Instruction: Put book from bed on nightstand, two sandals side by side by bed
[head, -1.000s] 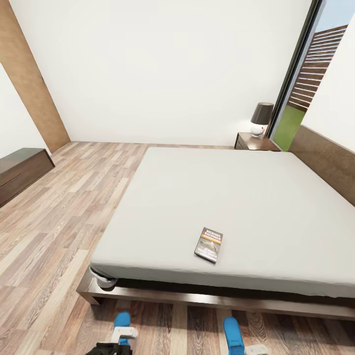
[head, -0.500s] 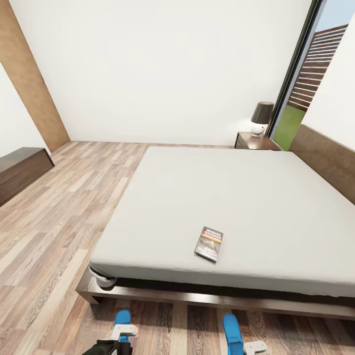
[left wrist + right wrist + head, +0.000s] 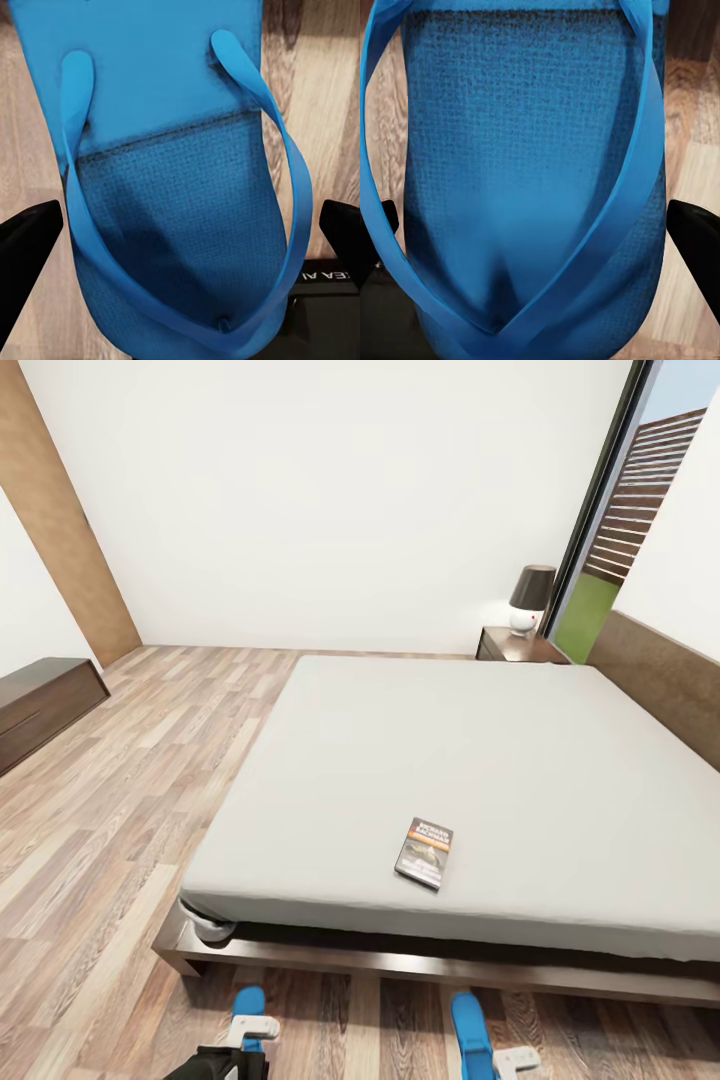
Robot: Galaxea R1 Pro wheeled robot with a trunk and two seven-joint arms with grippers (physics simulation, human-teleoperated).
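The left gripper [image 3: 180,240] is standing wide: its two dark fingertips [image 3: 26,247] are showing at both edges of the left wrist view, w/ the left sandal [image 3: 172,172] being held between them. This sandal is bright blue, w/ a flat sole of fine woven texture, a smoother part beyond a dark seam, and a V-shaped strap meeting at one toe post. The right gripper [image 3: 536,232] is also spread wide; its dark fingertips [image 3: 697,232] are sitting at the far sides of the right sandal [image 3: 525,165], holding it as far as I can tell. The same blue weave and crossing strap are showing here.

In the head view both sandals are held up above the wood-plank floor [image 3: 120,790], one in each gripper, just beside the foot of the bed [image 3: 450,760], well apart from each other, approx. parallel. The book [image 3: 424,853] is resting flat on the grey mattress near the foot edge: thin, dark cover, orange band, white lettering. A nightstand [image 3: 515,646] w/ a lamp [image 3: 530,600] is standing at the far corner by the window [image 3: 640,510].
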